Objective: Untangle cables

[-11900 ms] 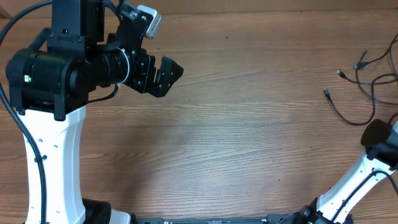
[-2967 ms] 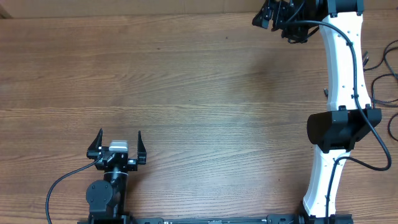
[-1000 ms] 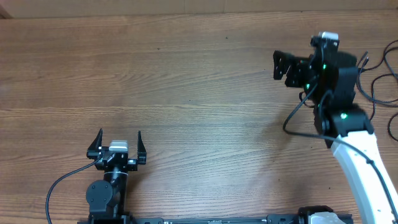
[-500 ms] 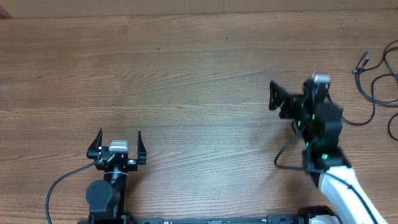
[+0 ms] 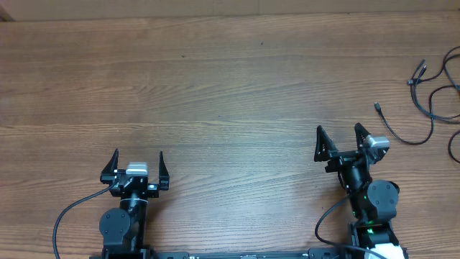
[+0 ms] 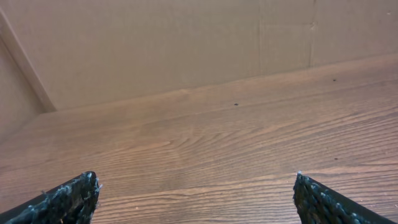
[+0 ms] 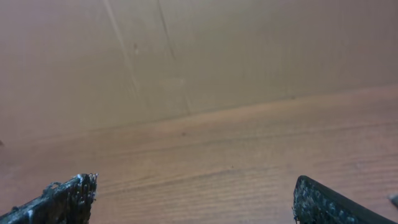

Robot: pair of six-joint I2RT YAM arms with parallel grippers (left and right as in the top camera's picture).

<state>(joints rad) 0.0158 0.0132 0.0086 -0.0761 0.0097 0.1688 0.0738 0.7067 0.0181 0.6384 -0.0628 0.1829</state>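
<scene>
**Jaws.** The left gripper (image 5: 138, 155) stands with its jaws spread wide and nothing between them. In its wrist view only the two dark fingertips (image 6: 67, 199) show at the lower corners, with bare wood between. The right gripper (image 5: 338, 132) is likewise wide open and empty. Its fingertips (image 7: 63, 198) frame bare tabletop and a plain tan wall (image 7: 205, 50) beyond.

**Arms.** Both arms are folded low against their bases at the near edge of the table (image 5: 237, 86), with the grippers pointing toward the far side. In my judgement this is a rest pose: nothing is gripped and neither arm reaches toward any work.

**Task item.** The cables (image 5: 433, 119) lie at the far right edge of the table, partly out of the overhead view. They lie as loose open curves, not as a knot. One small plug end (image 5: 377, 108) points inward, near the right gripper but apart from it. The left gripper is well apart from them.

**Assessment.** The strands in view still cross each other. Whether they cross beyond the edge of the view cannot be told. Any further handling would fall to the right arm.
</scene>
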